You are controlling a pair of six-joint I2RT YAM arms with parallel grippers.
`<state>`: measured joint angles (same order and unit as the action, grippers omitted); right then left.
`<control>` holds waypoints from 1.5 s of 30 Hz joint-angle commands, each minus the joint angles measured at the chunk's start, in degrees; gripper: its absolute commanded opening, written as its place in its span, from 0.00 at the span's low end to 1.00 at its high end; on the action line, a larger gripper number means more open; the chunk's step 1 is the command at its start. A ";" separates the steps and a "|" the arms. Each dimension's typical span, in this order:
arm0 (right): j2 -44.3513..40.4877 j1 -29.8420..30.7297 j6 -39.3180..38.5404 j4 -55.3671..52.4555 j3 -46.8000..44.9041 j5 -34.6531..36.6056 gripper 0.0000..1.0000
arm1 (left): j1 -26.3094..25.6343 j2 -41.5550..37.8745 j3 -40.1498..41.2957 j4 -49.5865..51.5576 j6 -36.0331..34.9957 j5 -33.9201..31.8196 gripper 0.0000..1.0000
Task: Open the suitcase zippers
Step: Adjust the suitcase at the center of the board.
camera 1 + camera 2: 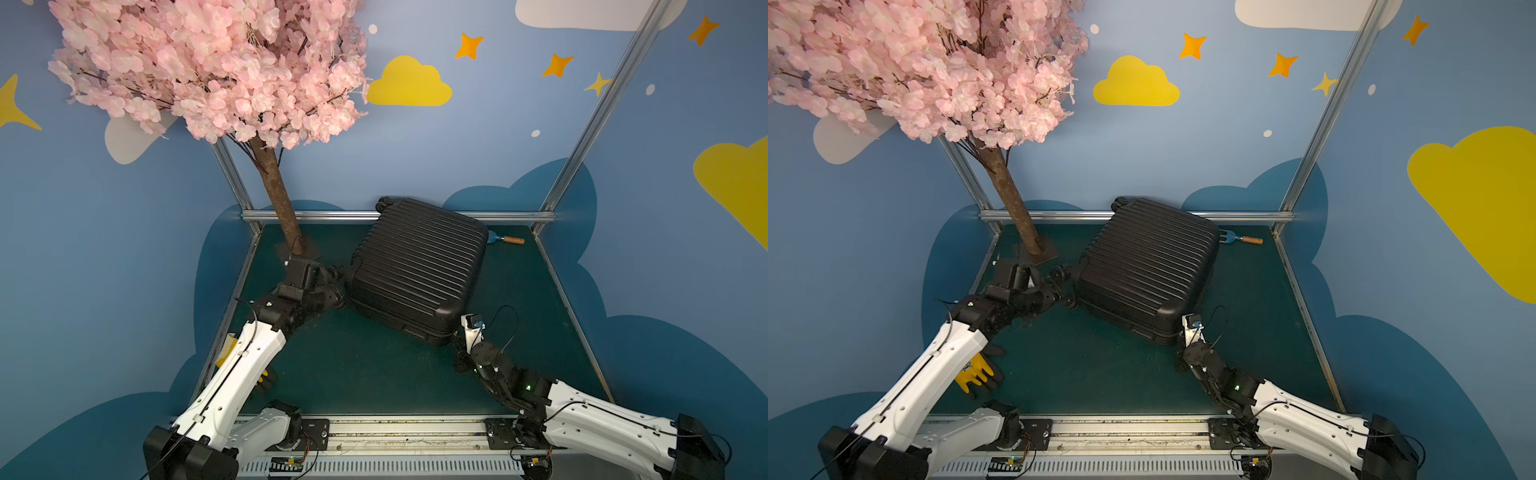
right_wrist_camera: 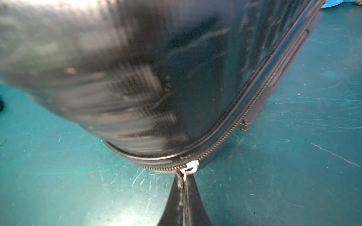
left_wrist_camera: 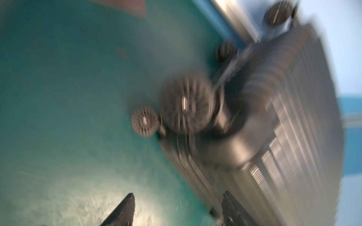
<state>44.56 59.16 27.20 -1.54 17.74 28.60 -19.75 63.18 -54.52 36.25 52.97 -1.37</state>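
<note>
Suitcase (image 1: pixel 419 266) is lying flat on the worktop (image 1: pixel 374 374), stiff-shelled, probably slidey. Its tiny zipper pull (image 2: pixel 189 168) is being pinched by the right tool (image 2: pixel 184 177), and the left tool (image 3: pixel 179 209) is being held apart near the wheels (image 3: pixel 186 105).

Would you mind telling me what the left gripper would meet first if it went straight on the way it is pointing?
Most likely the suitcase: the left gripper, open, points at its wheeled end, about the nearest wheel. The view is blurred, so depth is uncertain.

The dark green tabletop (image 1: pixel 374 374) carries the suitcase (image 1: pixel 419 266), a blossom tree (image 1: pixel 282 208), a small fork (image 1: pixel 1244 239) and a yellow glove (image 1: pixel 973 374).
</note>
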 commanded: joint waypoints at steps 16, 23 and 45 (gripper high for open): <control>0.80 5.53 1.80 3.32 4.25 2.80 0.00 | -7.60 15.95 6.90 -30.04 15.17 7.02 0.66; 2.18 5.97 3.31 2.97 3.20 0.50 0.00 | -7.91 14.92 7.56 -34.84 16.12 8.16 0.67; 14.24 7.61 5.08 8.52 5.03 -6.02 0.00 | -8.04 24.22 2.68 -26.75 19.56 4.77 0.72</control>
<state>57.89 65.28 31.64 7.46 21.65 26.98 -27.09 84.86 -48.80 7.68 72.12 5.28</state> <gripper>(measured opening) 0.044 0.726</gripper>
